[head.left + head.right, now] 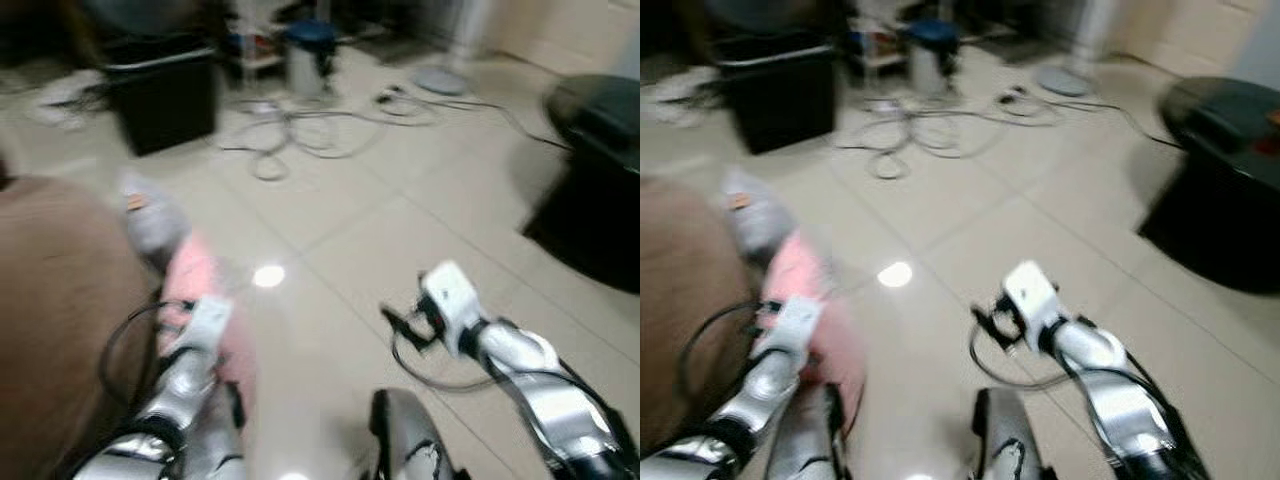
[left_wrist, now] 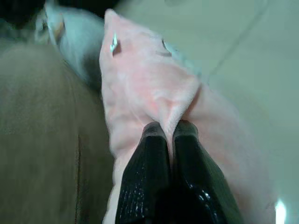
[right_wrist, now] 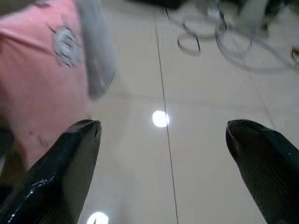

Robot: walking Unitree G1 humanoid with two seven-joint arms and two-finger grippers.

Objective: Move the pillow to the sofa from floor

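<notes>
So the left gripper (image 2: 169,128) has its two black fingers pressed together on a fold of the pink pillow (image 2: 149,93), pinching the fabric right between the tips. The pillow sits down at about 8 o'clock in the head views, hanging just beside the brown sofa (image 1: 55,300), touching or nearly touching its edge; can't tell for sure because everything's blurry. There's also a grey-white soft thing (image 1: 152,222) at the far end of the pillow, against the sofa, too smeared to say what it is.

The right gripper (image 3: 163,158) is spread wide, nothing between the fingers, hovering over bare tile floor (image 1: 380,220) at roughly 5 o'clock.

Containers: a black bin (image 1: 160,95) stands at 11 o'clock, can't see into it. A small silver can with a blue lid (image 1: 308,55) is near 12 o'clock, lid on, contents hidden. A tangle of cables (image 1: 300,125) lies on the floor between them and runs off toward 1 o'clock. A dark piece of furniture (image 1: 595,170) sits at 3 o'clock.
</notes>
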